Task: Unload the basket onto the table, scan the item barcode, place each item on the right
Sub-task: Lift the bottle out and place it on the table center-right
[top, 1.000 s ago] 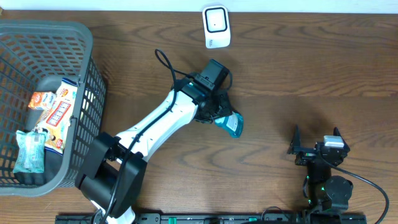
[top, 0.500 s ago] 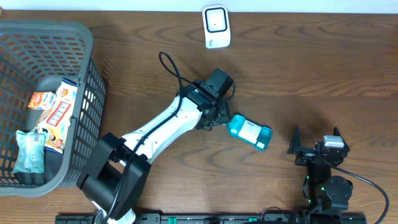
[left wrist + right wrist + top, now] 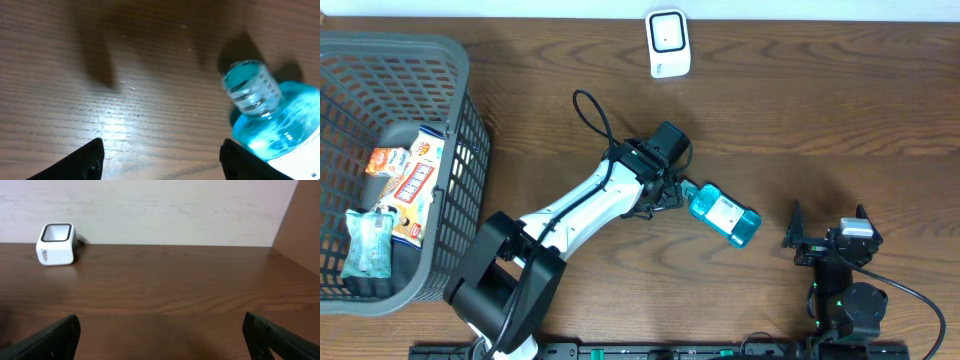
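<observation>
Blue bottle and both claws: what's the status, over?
Left gripper open, empty. Right gripper open, empty. Blue bottle lying on its side, just off the left gripper's tip. Scanner at far edge; no clutter between.

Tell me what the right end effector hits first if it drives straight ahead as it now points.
The way looks free: the right end effector points over bare table toward the back wall, which it would likely meet first. The scanner stands left of that line.

Bottle [image 3: 280,120] cut off at left wrist view's right, bottom edges; label [image 3: 725,208] print unreadable overhead.
</observation>
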`<action>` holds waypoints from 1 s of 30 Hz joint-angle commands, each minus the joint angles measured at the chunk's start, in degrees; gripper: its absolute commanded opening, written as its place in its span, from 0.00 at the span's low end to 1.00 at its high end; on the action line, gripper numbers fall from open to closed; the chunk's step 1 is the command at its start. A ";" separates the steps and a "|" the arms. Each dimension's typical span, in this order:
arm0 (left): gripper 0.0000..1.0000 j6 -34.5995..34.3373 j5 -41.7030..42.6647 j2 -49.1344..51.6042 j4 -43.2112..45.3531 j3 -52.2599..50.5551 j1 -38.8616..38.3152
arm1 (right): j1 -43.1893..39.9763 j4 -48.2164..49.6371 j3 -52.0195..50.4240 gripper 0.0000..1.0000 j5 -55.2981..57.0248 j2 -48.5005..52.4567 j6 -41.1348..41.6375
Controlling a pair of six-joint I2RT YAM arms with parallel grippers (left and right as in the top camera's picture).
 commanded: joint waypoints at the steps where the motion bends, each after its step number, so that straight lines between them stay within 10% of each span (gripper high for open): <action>1: 0.77 3.13 -1.18 -0.24 -0.85 -0.35 -0.09 | -0.26 -0.13 -0.11 0.99 -0.11 -0.09 -0.48; 16: 0.87 10.58 -1.99 -19.32 -2.58 -0.28 -0.02 | -0.26 -0.13 -0.11 0.99 -0.11 -0.09 -0.46; 30: 0.98 11.32 -24.09 -39.56 -4.39 4.31 4.61 | -0.26 -0.13 -0.11 0.99 -0.11 -0.09 -0.48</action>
